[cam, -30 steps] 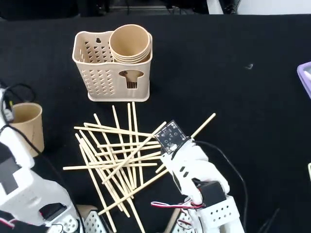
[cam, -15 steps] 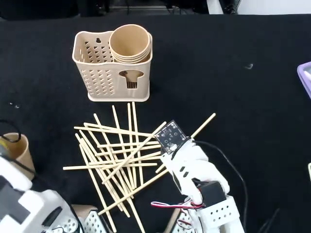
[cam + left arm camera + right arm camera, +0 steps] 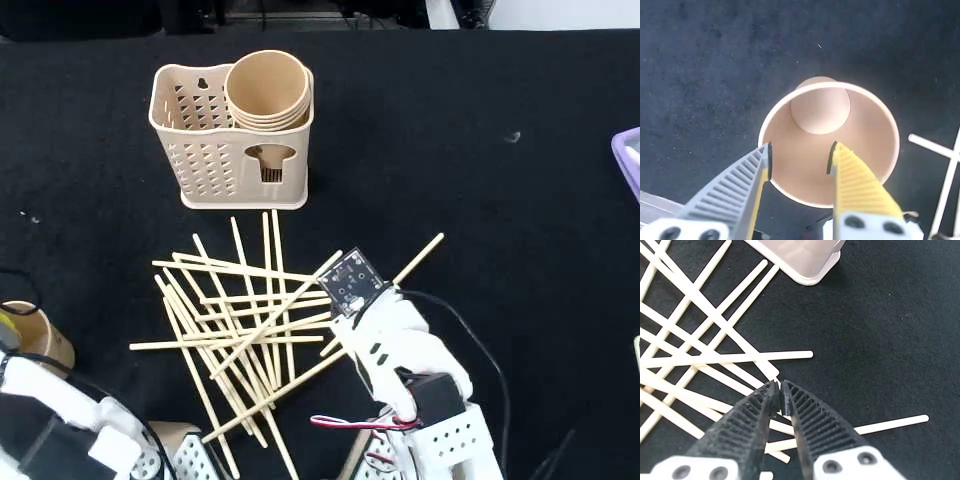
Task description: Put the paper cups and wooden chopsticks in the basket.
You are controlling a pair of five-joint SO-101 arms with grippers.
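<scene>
Cup stack (image 3: 267, 88) in basket (image 3: 200, 160), upper left. My left gripper (image 3: 800, 152) hovers over a loose cup (image 3: 820, 107). Chopsticks (image 3: 240, 340) all remain, centre frame. Right gripper (image 3: 779, 386) is clenched, seemingly empty.

Paper cup (image 3: 45, 345) partly behind left arm (image 3: 70, 405); purple thing (image 3: 628, 158), perhaps a tray, edge-cropped.

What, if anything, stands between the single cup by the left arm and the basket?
Nothing visible does. Bare black table lies between the cup and the basket; the chopsticks lie off to the side.
</scene>
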